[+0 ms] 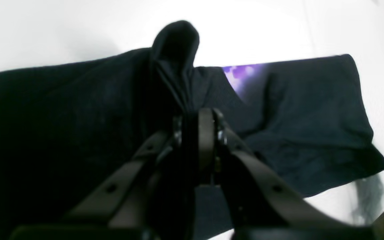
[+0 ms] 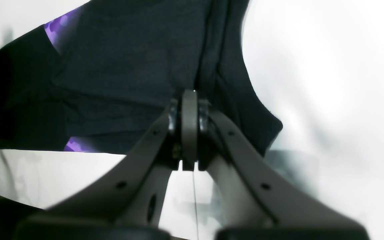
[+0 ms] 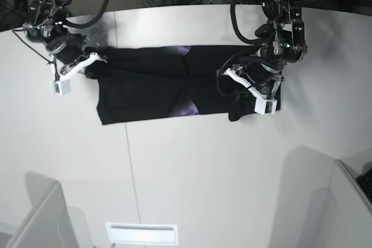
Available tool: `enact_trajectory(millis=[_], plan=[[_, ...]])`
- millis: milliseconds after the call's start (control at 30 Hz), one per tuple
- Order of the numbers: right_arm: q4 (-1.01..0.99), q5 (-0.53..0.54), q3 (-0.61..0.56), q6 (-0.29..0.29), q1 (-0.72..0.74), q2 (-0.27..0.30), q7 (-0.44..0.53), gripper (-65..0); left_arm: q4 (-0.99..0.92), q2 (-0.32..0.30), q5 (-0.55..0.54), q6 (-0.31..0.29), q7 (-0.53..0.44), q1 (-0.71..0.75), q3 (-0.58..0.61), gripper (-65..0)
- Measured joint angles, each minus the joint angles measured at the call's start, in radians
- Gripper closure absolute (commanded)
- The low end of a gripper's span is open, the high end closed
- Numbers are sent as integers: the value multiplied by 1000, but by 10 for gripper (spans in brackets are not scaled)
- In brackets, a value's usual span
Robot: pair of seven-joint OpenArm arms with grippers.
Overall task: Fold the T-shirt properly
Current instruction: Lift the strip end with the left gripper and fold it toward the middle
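2 grippers you run both clamp the T-shirt on the table; left gripper pinches a raised fold; right gripper grips an edge.

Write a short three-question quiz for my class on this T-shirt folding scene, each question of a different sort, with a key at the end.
1. True or false: the left claw is shut on a bunched-up part of the T-shirt.
2. Multiple choice: in the right wrist view, what colour shows where the black cloth is turned back? A) green B) purple C) red
3. Fill in: in the base view, the T-shirt lies stretched between the two arms on a ____ table.

Key
1. True. Black cloth rises in a peak from its closed tips.
2. B. Purple print peeks out; the right claw is also shut on the T-shirt's edge.
3. White.
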Motion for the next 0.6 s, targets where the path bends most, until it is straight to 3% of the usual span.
enact_trajectory(millis=[600], plan=[[0,0,2,0,0,-3,3,0,-65,19,-2,-1,-2,-6,28,0]])
